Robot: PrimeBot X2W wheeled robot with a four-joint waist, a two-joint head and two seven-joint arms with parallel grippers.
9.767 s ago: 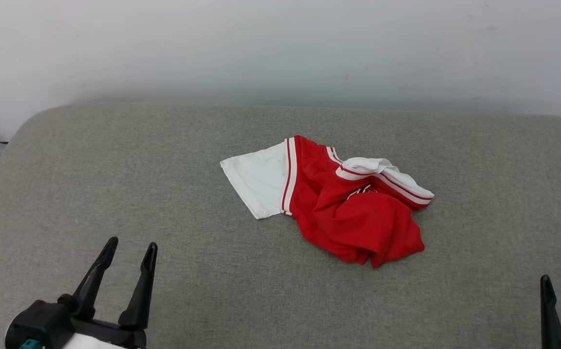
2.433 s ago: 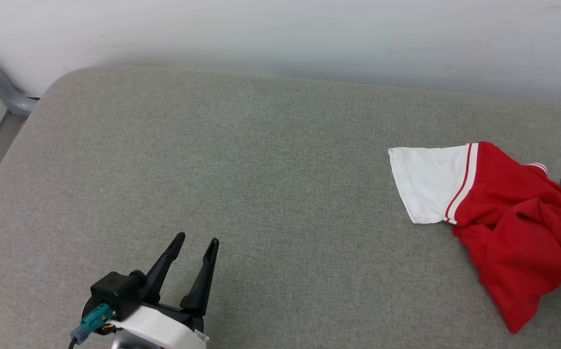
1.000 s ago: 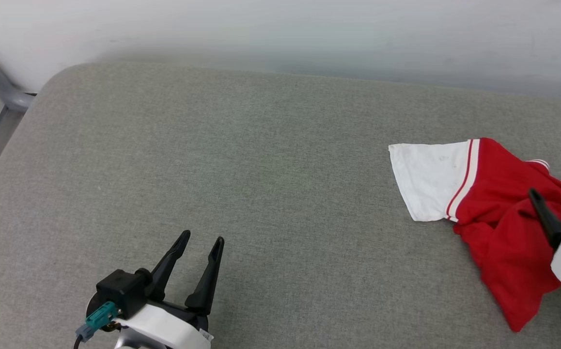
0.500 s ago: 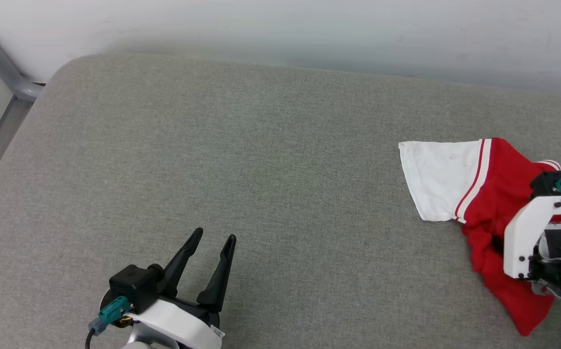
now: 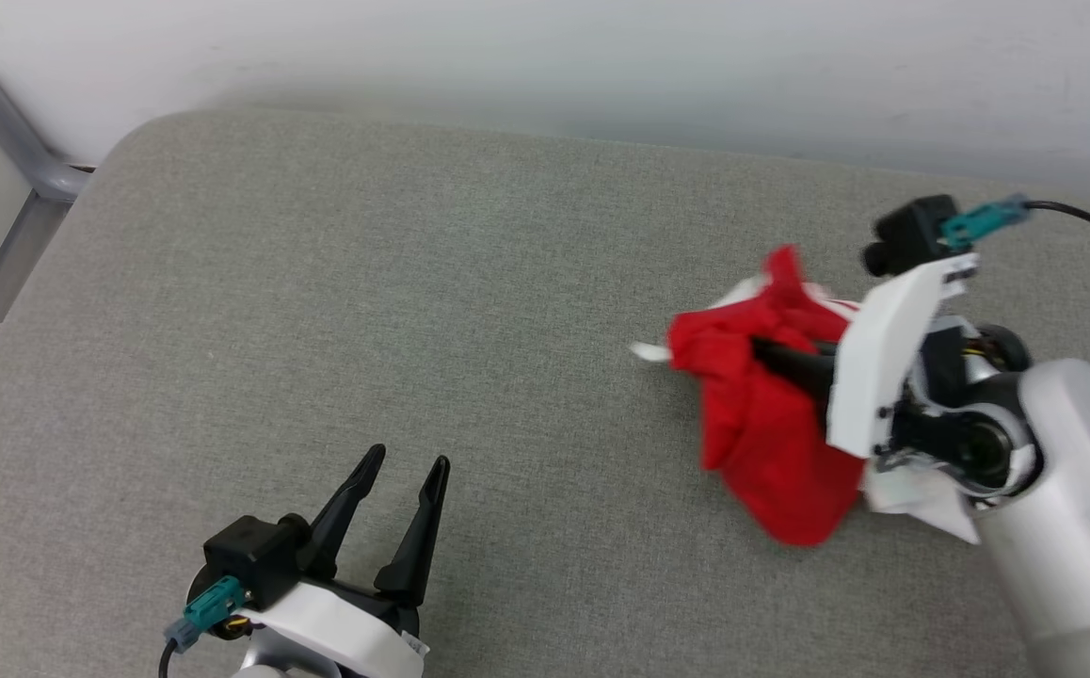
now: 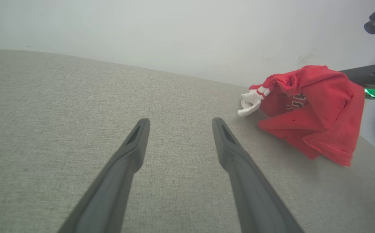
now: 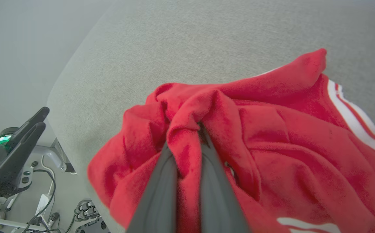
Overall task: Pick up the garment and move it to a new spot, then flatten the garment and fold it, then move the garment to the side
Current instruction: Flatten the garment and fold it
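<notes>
The pick-up is the step in hand: the right gripper [image 7: 187,142] is clenched on a bunched fold of the red jersey T-shirt [image 5: 771,424]. Red cloth is pinched between its two dark fingers, and the rest hangs crumpled around and below them, its lowest edge apparently touching the grey cushion [image 5: 413,282]. The left gripper [image 5: 406,459] stands released and empty, well apart from the shirt. Next, I judge, the held shirt should be carried to a fresh spot and laid down loosely, ready for flattening.
</notes>
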